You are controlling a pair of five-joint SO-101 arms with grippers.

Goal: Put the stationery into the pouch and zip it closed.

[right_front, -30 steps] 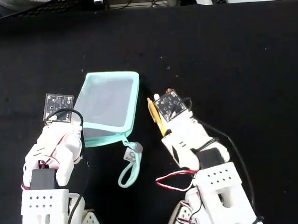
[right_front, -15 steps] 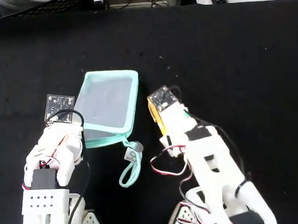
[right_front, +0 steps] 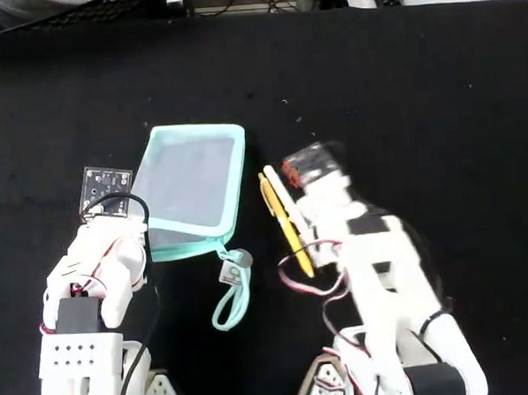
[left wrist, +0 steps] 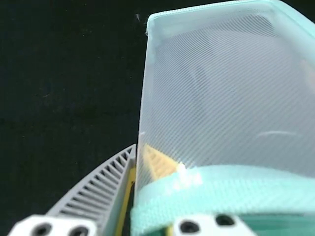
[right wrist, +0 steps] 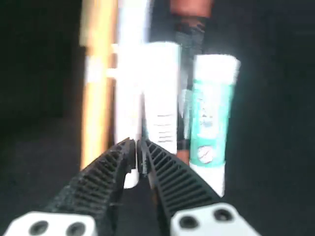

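The mint mesh pouch (right_front: 192,183) lies left of centre, its wrist strap (right_front: 231,296) trailing toward the near edge. My left gripper (left wrist: 145,158) is shut on the pouch's (left wrist: 221,98) left edge, one grey finger (left wrist: 101,199) outside the mesh. Right of the pouch lie a yellow pen (right_front: 284,221) and a white pen (right_front: 288,205), side by side. My right gripper (right wrist: 139,150) hovers shut and holding nothing, just above the stationery: yellow pen (right wrist: 96,83), white pen (right wrist: 130,69), a white tube (right wrist: 162,98) and a green-and-white tube (right wrist: 211,118).
The table is covered in black cloth (right_front: 418,92). The right arm (right_front: 364,245) stretches over the stationery and hides part of it from above. Cables and equipment sit beyond the far edge (right_front: 236,0).
The right arm has swung and stretched farther out, shifting right, so the yellow and white pens now show beside it. The left arm and the pouch have not moved.
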